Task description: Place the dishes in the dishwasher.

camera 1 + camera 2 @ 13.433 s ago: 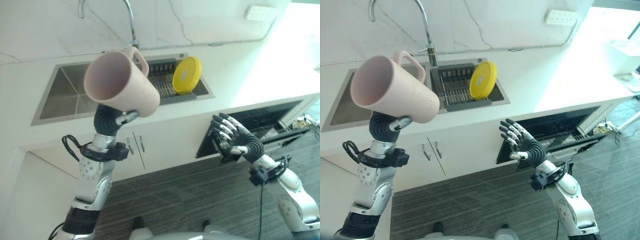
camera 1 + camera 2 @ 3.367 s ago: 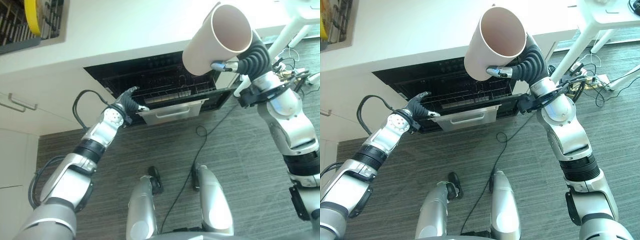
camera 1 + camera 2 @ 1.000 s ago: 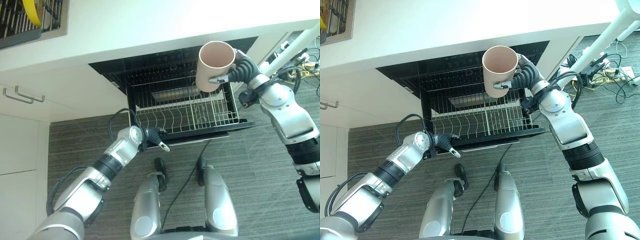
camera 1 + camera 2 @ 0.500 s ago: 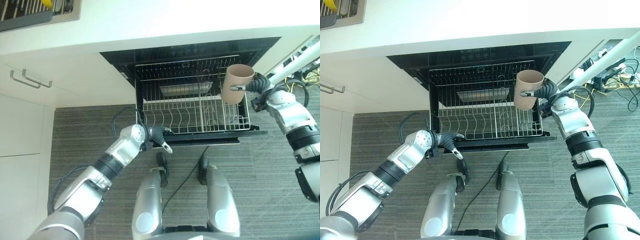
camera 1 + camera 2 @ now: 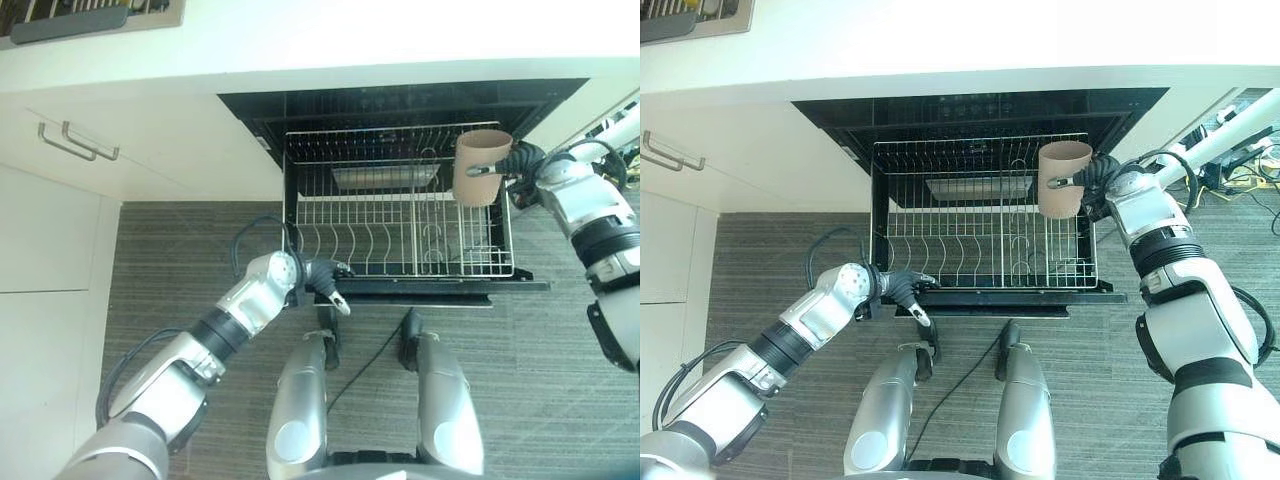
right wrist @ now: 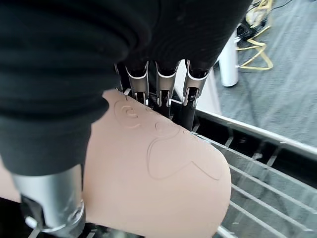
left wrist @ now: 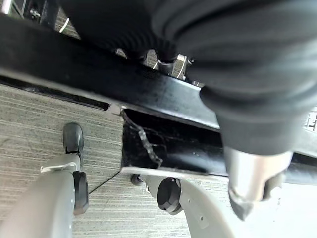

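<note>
Dishwasher (image 5: 400, 100) open, its wire rack (image 5: 390, 215) drawn out between the two hands. Pink cup (image 5: 1064, 180), upright above the rack's right side, clasped by the curled fingers of the right hand (image 5: 1098, 180). Left hand (image 5: 898, 288) at the rack's front-left edge; fingers spread open.

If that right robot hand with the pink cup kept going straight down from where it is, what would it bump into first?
Most likely the wire rack of the pulled-out dishwasher drawer. The right robot hand holds the pink cup over the rack's right rear corner, so the cup's base would probably meet the wires first, though depth is hard to judge.
</note>
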Tool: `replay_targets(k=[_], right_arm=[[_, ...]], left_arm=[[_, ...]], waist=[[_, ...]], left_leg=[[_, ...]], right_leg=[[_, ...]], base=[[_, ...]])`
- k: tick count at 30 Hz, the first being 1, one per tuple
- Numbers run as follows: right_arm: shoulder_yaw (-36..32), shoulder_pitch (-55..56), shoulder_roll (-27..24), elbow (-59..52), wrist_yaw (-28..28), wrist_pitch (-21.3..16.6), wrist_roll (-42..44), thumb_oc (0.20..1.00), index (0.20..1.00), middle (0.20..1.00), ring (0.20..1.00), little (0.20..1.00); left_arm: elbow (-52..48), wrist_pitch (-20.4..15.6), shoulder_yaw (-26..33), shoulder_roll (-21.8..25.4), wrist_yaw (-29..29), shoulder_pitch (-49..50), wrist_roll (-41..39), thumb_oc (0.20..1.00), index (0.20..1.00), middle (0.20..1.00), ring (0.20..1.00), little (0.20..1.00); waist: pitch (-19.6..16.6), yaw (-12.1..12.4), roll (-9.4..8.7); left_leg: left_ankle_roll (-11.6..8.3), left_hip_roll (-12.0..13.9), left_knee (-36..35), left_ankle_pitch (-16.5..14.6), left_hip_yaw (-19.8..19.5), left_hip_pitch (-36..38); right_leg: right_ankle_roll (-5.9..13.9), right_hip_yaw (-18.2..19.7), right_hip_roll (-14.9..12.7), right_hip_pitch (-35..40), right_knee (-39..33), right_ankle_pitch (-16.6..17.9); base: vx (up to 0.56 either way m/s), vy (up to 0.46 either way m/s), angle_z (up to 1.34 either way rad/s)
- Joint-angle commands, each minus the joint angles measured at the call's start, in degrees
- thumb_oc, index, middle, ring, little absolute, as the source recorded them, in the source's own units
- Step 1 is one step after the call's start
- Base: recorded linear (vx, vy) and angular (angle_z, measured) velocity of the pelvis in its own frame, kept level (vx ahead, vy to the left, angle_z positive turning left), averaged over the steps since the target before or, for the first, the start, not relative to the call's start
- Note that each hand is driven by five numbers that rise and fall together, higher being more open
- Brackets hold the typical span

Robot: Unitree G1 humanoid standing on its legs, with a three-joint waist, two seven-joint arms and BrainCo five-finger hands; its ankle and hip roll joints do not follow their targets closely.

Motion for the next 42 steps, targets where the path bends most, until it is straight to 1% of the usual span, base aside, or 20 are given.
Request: replay_targets(k=[1, 7, 9, 15, 16, 20, 23, 25, 31, 35, 41, 42], right_arm=[[0.5, -6.3, -4.4, 2.5, 1.1, 1.8, -2.0, 0.200, 0.200, 0.200, 0.200, 0.200], [1.9, -7.5, -6.3, 5.9, 2.5, 4.4, -2.0, 0.200, 0.200, 0.200, 0.200, 0.200], [2.4, -8.0, -7.0, 7.2, 4.0, 6.1, -2.6, 0.200, 0.200, 0.200, 0.200, 0.200], [2.6, -8.5, -7.1, 10.7, 5.5, 6.3, -6.3, 0.200, 0.200, 0.200, 0.200, 0.200], [2.5, -8.8, -6.8, 12.4, 5.7, 6.8, -6.1, 0.200, 0.200, 0.200, 0.200, 0.200], [2.6, -9.2, -6.1, 13.8, 6.4, 7.4, -5.9, 0.200, 0.200, 0.200, 0.200, 0.200], [2.8, -9.7, -4.9, 15.1, 6.7, 7.2, -5.7, 0.200, 0.200, 0.200, 0.200, 0.200], [2.7, -9.8, -4.3, 15.8, 6.9, 7.4, -6.6, 0.200, 0.200, 0.200, 0.200, 0.200], [2.6, -9.5, -2.3, 17.7, 6.8, 8.2, -7.6, 0.200, 0.200, 0.200, 0.200, 0.200], [2.4, -9.3, -1.3, 19.1, 6.8, 8.4, -8.0, 0.200, 0.200, 0.200, 0.200, 0.200], [2.2, -9.8, 0.0, 21.4, 5.8, 9.2, -7.8, 0.200, 0.200, 0.200, 0.200, 0.200], [2.0, -9.7, 0.1, 22.0, 5.5, 9.4, -7.6, 0.200, 0.200, 0.200, 0.200, 0.200]], left_arm=[[-0.5, 3.6, -5.1, 5.6, -4.5, 10.3, -0.9, 1.000, 1.000, 1.000, 1.000, 1.000], [-2.1, 3.1, -5.2, 7.3, -4.3, 11.1, -1.5, 1.000, 1.000, 1.000, 1.000, 1.000], [-2.5, 2.7, -5.5, 8.1, -3.5, 11.8, -2.2, 1.000, 1.000, 1.000, 1.000, 1.000], [-2.7, 1.5, -5.9, 9.0, -2.4, 12.6, -3.2, 1.000, 1.000, 1.000, 1.000, 1.000], [-2.7, 0.8, -6.3, 9.5, -1.7, 13.0, -3.8, 1.000, 1.000, 1.000, 1.000, 1.000], [-3.1, 0.0, -6.5, 10.0, -1.0, 13.4, -4.4, 1.000, 1.000, 1.000, 1.000, 1.000], [-3.3, -0.5, -6.8, 10.1, -0.5, 13.4, -4.9, 1.000, 1.000, 1.000, 1.000, 1.000], [-3.4, -1.4, -7.2, 10.5, 0.0, 13.5, -5.0, 1.000, 1.000, 1.000, 1.000, 1.000], [-5.3, -2.4, -7.6, 11.1, 0.9, 14.4, -5.4, 1.000, 1.000, 1.000, 1.000, 1.000], [-6.6, -2.4, -7.8, 11.5, 0.8, 14.7, -5.4, 1.000, 1.000, 1.000, 1.000, 1.000], [-8.3, -2.7, -9.0, 12.1, 2.3, 15.3, -6.2, 1.000, 1.000, 1.000, 1.000, 1.000], [-9.0, -2.6, -9.1, 12.3, 2.6, 15.5, -6.5, 1.000, 1.000, 1.000, 1.000, 1.000]], waist=[[-0.2, 2.1, 0.08], [0.0, 2.6, 0.28], [0.0, 2.8, 0.22], [-0.1, 3.1, 0.50], [-0.1, 3.3, 0.75], [0.0, 3.7, 1.08], [0.0, 4.1, 1.32], [-0.1, 4.3, 1.54], [0.1, 5.1, 2.21], [0.3, 5.6, 2.60], [0.5, 6.4, 3.62], [0.5, 6.6, 4.01]], left_leg=[[-3.47, 0.0, -0.6, -2.8, -1.5, 1.8], [-3.45, 0.1, -0.5, -2.8, -1.5, 1.8], [-3.43, 0.2, -0.3, -2.8, -1.5, 1.9], [-3.33, 0.3, -0.3, -2.9, -1.4, 1.9], [-3.26, 0.3, -0.1, -2.9, -1.4, 1.7], [-3.25, 0.2, 0.3, -3.0, -1.8, 1.5], [-3.16, 0.2, 0.5, -3.1, -1.8, 1.4], [-3.24, 0.1, 0.5, -3.1, -1.9, 1.3], [-3.11, -0.4, 0.9, -3.3, -2.6, 1.0], [-2.99, -0.7, 1.0, -3.3, -2.9, 0.8], [-2.86, -1.3, 1.5, -3.4, -3.3, -0.4], [-2.80, -1.5, 1.6, -3.4, -3.5, -1.0]], right_leg=[[0.10, -0.5, -2.4, -0.3, -1.8, 0.5], [0.10, -0.7, -2.7, -0.4, -1.3, 0.4], [0.10, -0.8, -2.8, -0.4, -1.1, 0.4], [0.17, -0.8, -2.9, -0.5, -1.0, 0.4], [0.19, -0.8, -3.0, -0.6, -0.6, 0.2], [0.08, -0.9, -3.2, -0.7, -0.4, 0.1], [0.06, -1.1, -3.4, -0.7, -0.1, 0.0], [0.12, -1.1, -3.6, -0.8, 0.0, -0.2], [0.17, -1.6, -4.3, -0.8, 0.5, -0.3], [0.16, -1.9, -4.6, -0.9, 0.7, -0.4], [0.33, -2.3, -5.4, -1.8, 1.2, -0.5], [0.36, -2.3, -5.6, -2.5, 1.6, -0.5]], base=[[0.00, 0.000, 0.00], [0.00, 0.000, 0.00], [0.00, 0.000, 0.00], [0.00, 0.000, 0.00], [0.00, 0.000, 0.00], [0.00, 0.000, 0.00], [0.00, 0.000, 0.00], [0.00, 0.000, 0.00], [0.00, 0.002, 0.01], [0.00, 0.000, 0.00], [0.00, 0.000, 0.00], [0.00, 0.000, 0.00]])
